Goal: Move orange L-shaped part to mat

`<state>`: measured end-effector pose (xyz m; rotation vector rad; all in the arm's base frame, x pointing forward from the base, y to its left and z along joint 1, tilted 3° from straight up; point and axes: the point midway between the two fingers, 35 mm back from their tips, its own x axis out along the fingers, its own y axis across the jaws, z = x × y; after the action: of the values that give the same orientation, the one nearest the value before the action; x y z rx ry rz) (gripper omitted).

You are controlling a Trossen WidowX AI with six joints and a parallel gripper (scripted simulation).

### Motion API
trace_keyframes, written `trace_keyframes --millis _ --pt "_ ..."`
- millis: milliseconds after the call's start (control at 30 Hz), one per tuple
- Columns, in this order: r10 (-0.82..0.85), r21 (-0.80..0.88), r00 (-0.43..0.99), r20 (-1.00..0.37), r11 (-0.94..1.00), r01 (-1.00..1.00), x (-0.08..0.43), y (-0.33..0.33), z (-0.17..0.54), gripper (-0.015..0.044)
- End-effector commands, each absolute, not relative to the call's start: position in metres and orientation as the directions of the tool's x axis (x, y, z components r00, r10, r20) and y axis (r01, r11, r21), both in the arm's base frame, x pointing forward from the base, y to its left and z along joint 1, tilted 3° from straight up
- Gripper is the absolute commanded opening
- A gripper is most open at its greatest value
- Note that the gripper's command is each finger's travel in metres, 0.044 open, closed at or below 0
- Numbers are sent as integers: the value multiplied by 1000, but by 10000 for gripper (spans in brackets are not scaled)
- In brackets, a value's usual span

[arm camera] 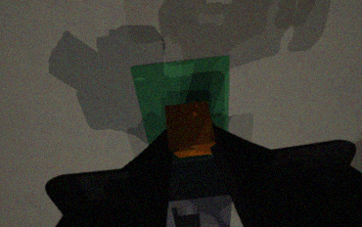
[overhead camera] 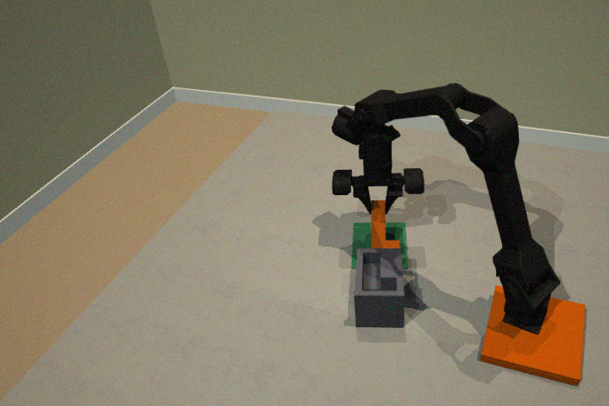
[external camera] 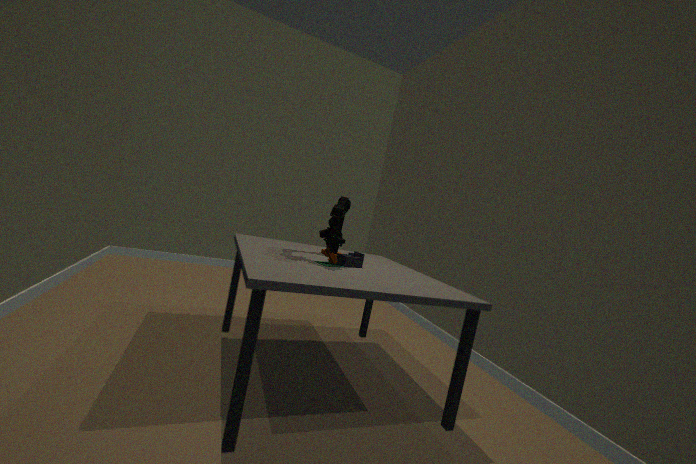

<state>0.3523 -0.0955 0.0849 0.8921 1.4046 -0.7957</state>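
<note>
The orange L-shaped part (overhead camera: 378,232) (external camera: 333,257) (arm camera: 190,122) is out of the tray, its straight end pinched between the fingers. It slants steeply, with its L-shaped end low over the green mat (overhead camera: 359,234) (arm camera: 149,88), near the tray. I cannot tell whether that end touches the mat. My gripper (overhead camera: 378,210) (arm camera: 188,131) points down and is shut on the part. The grey tray (overhead camera: 379,311) (external camera: 354,262) stands in front of the mat in the top view, its L-shaped pocket empty. Its rim also shows at the bottom of the wrist view.
The arm's base stands on an orange plate (overhead camera: 566,335) to the right of the tray in the top view. The tray's raised walls stand close beside the low end of the part. Arm shadows fall over the mat and the table top (overhead camera: 267,311) (external camera: 283,276).
</note>
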Motion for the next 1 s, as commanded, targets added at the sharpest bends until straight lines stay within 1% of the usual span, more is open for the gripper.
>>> trace_keyframes --millis 0,367,700,867,967 --pt "51 44 24 -998 464 885 351 -95 83 0" --pt "53 47 25 -998 466 883 352 -95 84 0" --pt "53 47 25 -998 466 883 352 -96 86 262" --pt "52 46 25 -998 466 884 354 -98 119 394" --pt "51 45 24 -998 465 884 352 -100 153 400"
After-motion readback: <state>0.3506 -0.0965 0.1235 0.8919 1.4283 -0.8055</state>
